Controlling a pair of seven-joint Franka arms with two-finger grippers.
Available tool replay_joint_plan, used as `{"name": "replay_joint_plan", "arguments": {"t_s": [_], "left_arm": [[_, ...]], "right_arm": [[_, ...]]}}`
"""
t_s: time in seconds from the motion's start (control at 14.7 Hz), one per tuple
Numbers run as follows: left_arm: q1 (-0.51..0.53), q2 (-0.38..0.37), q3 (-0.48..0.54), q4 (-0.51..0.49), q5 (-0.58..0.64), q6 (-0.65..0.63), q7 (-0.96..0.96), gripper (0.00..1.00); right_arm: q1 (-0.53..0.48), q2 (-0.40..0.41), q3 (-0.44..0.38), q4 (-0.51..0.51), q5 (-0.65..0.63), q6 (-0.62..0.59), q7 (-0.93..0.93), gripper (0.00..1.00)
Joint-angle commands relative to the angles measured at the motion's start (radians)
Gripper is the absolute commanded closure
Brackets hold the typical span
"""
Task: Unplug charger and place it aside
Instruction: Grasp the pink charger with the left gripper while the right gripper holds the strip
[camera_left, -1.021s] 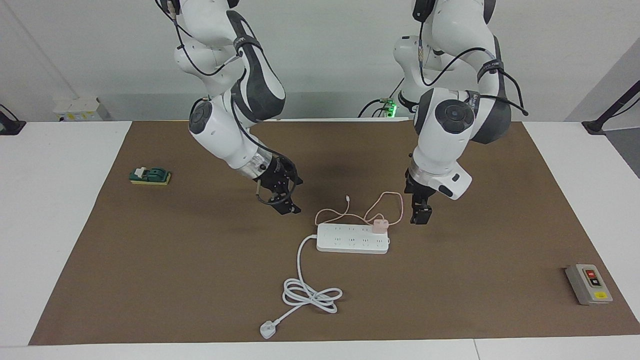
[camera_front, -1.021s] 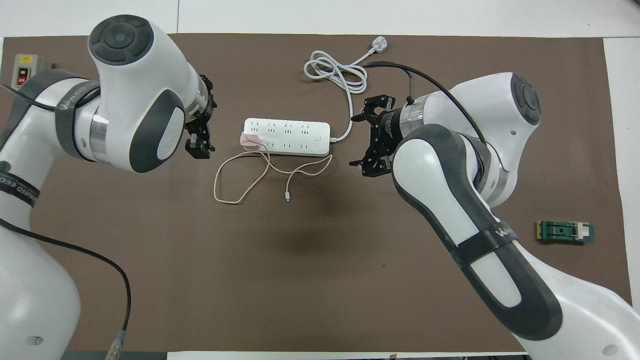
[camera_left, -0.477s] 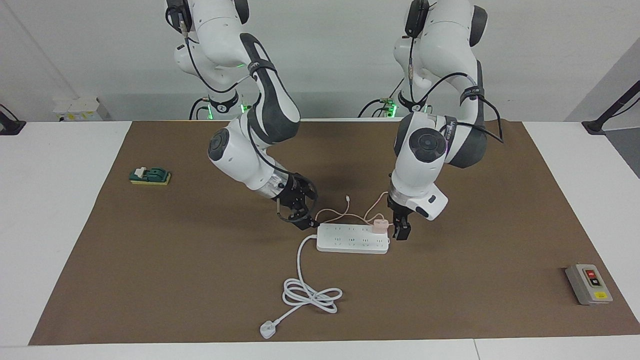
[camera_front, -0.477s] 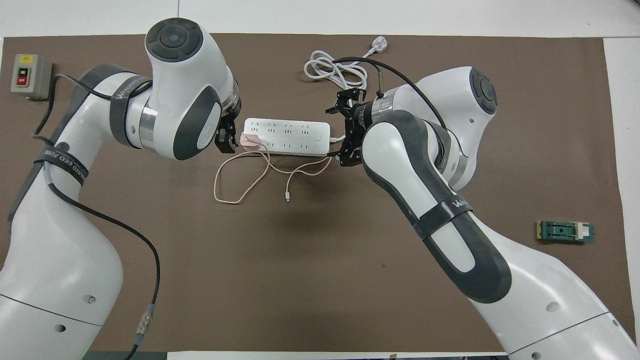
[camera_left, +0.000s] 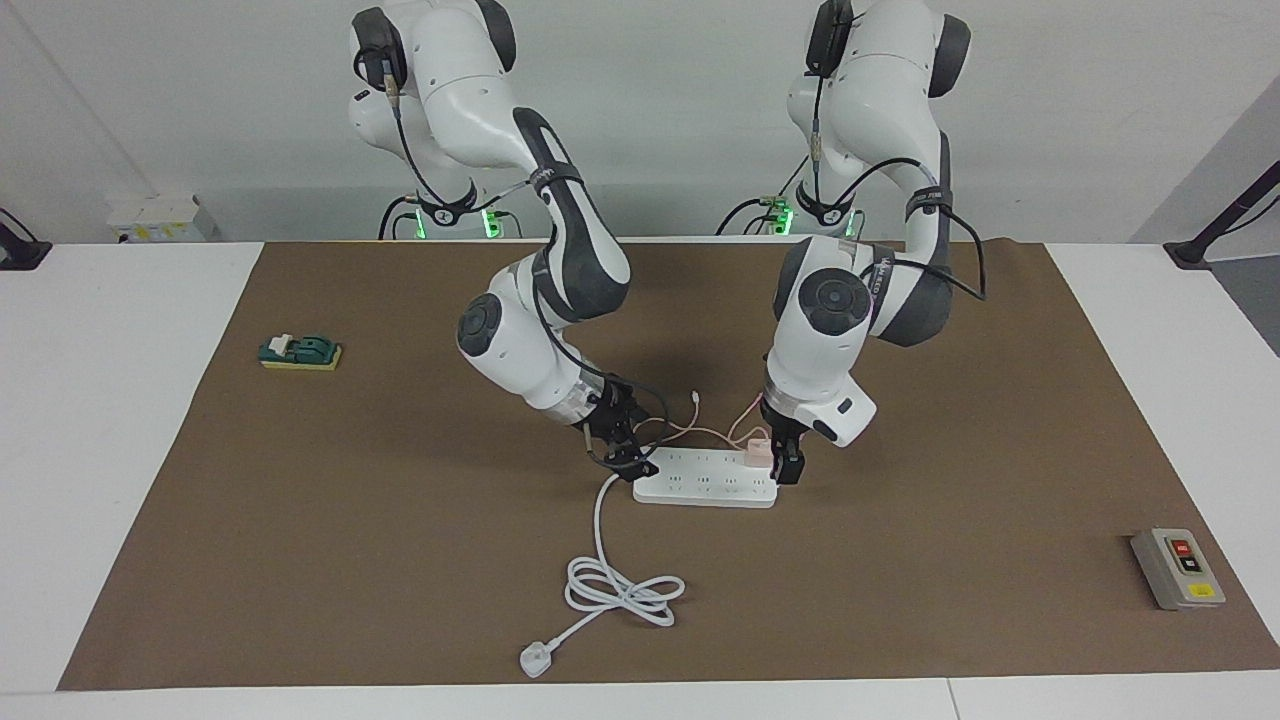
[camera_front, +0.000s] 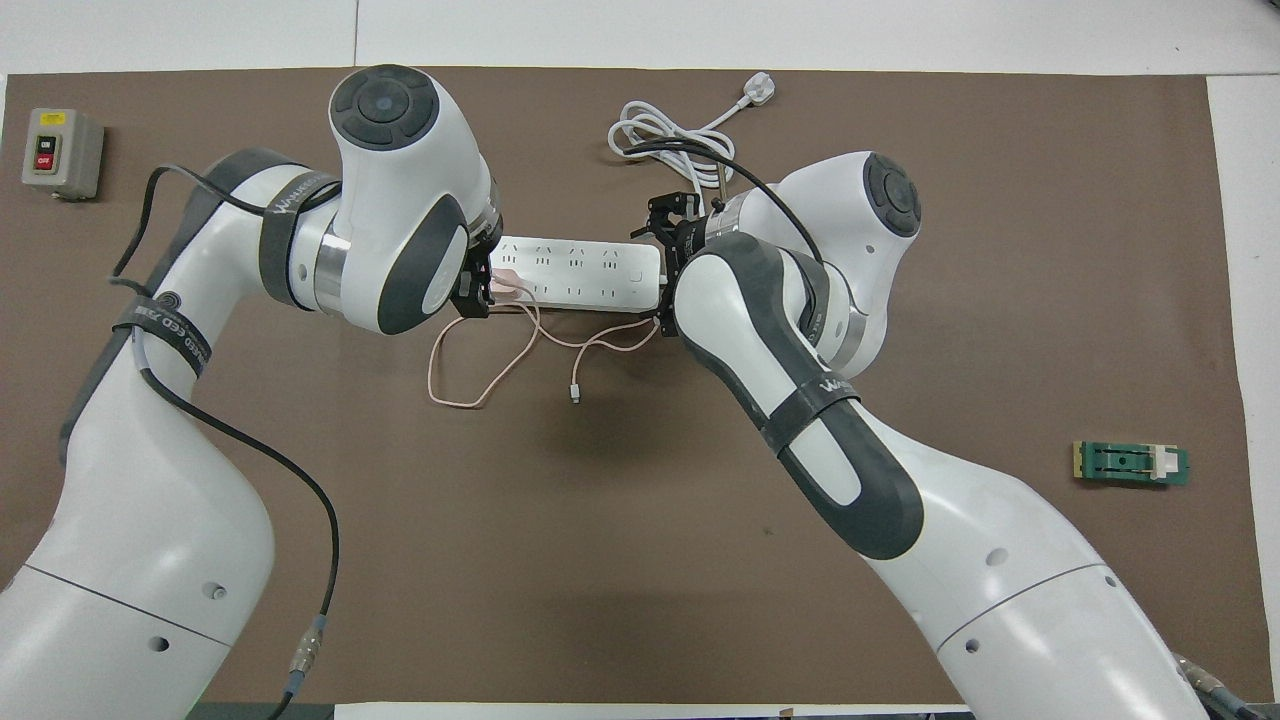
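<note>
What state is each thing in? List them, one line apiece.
charger: plugged into the power strip, at its end toward the left arm.
power strip: flat on the mat, its own plug lying loose.
left gripper: open, coming down above the charger.
right gripper: at the power strip's end toward the right arm.
grey switch box: untouched.
green switch: untouched.

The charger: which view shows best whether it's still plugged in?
The facing view: the charger sits seated on the power strip with the left end effector at it. In the overhead view the left arm covers only part of the charger.
</note>
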Motion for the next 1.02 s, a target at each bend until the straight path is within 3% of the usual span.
{"name": "replay_joint_plan", "arguments": {"t_s": [0.0, 0.27, 0.95], "left_arm": [[-0.025, -0.033, 0.015, -0.084, -0.012, 0.079, -0.008, 0.00], [-0.023, -0.048, 0.015, -0.124, -0.011, 0.102, -0.008, 0.00], [-0.029, -0.073, 0.018, -0.206, -0.008, 0.158, -0.008, 0.00]], "right_arm": [[-0.010, 0.012, 0.009, 0.012, 0.033, 0.005, -0.035, 0.00], [-0.009, 0.076, 0.009, 0.018, 0.117, 0.025, -0.039, 0.00], [-0.002, 0.114, 0.009, 0.029, 0.104, 0.066, -0.136, 0.00]]}}
